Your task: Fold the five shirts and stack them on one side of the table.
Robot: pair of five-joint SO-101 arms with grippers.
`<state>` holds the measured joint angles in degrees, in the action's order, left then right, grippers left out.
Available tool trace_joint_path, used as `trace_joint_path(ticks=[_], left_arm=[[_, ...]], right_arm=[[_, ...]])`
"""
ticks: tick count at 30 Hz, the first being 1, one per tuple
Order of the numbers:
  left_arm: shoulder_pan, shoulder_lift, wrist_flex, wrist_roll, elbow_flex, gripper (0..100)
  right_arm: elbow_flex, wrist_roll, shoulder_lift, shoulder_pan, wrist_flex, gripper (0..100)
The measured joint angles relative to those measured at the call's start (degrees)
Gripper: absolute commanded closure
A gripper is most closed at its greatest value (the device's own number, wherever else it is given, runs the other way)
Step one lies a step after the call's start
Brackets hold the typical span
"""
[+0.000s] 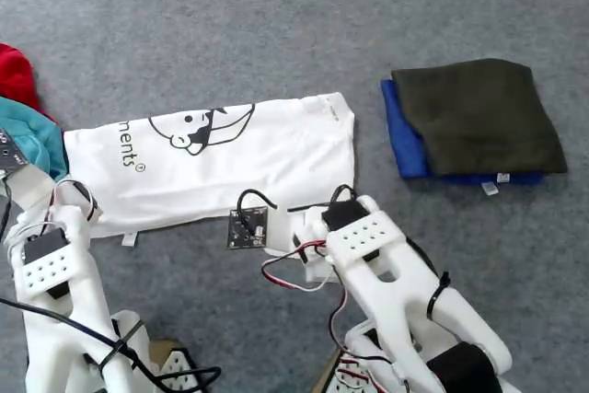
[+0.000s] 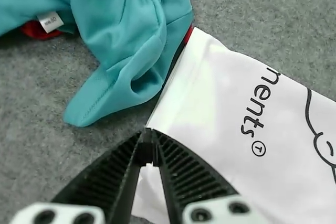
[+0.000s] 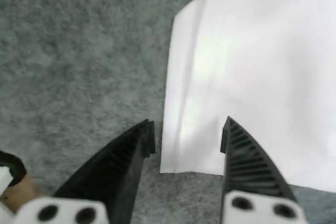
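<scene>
A white shirt (image 1: 230, 158) with a black print lies folded into a long strip across the middle of the table. My left gripper (image 2: 149, 143) is shut on its left near corner, with the fingertips meeting at the cloth's edge. My right gripper (image 3: 189, 129) is open, one finger on each side of the shirt's right near corner (image 3: 184, 166). A teal shirt (image 2: 121, 30) lies crumpled by the white shirt's left end, with a red shirt (image 1: 14, 71) behind it. At the right, a folded dark olive shirt (image 1: 483, 112) rests on a folded blue shirt (image 1: 402, 140).
Grey carpet-like cloth (image 1: 230, 34) covers the table. Bare cloth stretches along the far side and between the white shirt and the folded stack. Both arm bodies (image 1: 386, 264) and loose wires (image 1: 285, 273) take up the near edge.
</scene>
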<state>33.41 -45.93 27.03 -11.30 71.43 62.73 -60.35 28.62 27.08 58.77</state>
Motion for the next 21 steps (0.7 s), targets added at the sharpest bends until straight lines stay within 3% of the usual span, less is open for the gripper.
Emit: trace_joint_path(ticks=[6, 12, 17, 21], left_arm=[[0.0, 0.0, 0.0, 0.0, 0.1, 97], [0.0, 0.0, 0.0, 0.0, 0.2, 97], [0.0, 0.0, 0.0, 0.0, 0.2, 97], [0.0, 0.0, 0.0, 0.4, 0.2, 97]], right_arm=[[0.0, 0.0, -6.6, 0.0, -5.2, 78.3], [-6.5, 0.2, -15.7, -0.3, -4.6, 85.5], [-8.2, 0.2, -17.1, -0.4, -4.6, 98.8], [-9.4, 0.2, -18.2, -1.2, -4.6, 98.5]])
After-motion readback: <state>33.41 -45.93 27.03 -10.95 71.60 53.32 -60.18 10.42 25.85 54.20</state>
